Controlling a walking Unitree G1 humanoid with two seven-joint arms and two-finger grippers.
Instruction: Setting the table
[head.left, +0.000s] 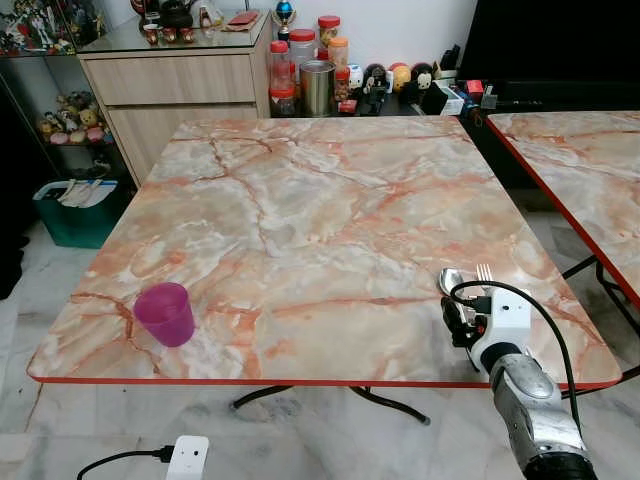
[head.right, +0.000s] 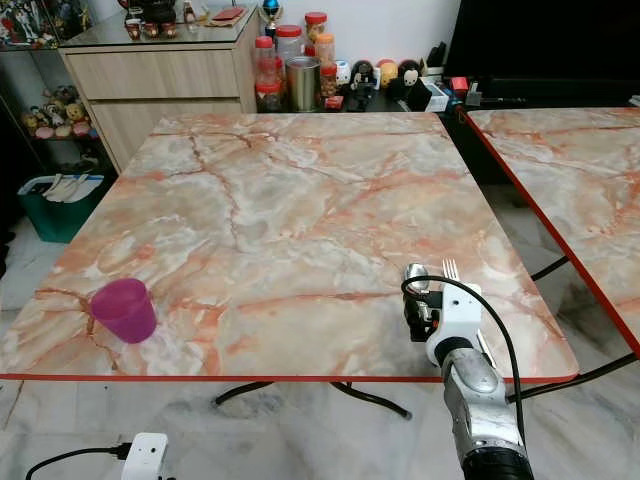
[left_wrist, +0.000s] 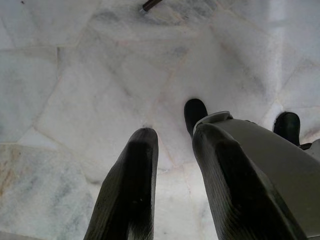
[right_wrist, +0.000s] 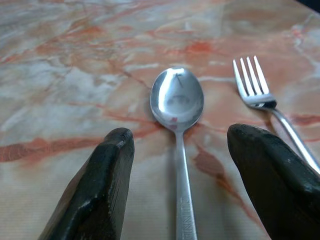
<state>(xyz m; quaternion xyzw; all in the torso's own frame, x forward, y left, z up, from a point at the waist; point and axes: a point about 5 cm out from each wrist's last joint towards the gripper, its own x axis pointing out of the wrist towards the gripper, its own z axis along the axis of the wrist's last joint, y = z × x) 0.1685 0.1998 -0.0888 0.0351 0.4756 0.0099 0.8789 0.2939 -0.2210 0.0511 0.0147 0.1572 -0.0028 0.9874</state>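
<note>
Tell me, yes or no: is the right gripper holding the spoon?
No. The spoon lies flat on the table between the open right gripper's fingers, untouched.

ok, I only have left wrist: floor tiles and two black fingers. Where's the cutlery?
Observer: A spoon and a fork lie side by side on the marble table, near its front right corner.
Operator: Right end effector holding either?
Observer: No. The right end effector is open, fingers either side of the spoon's handle.
Operator: Anything else on the table?
Observer: A purple cup, upright near the front left corner.
</note>
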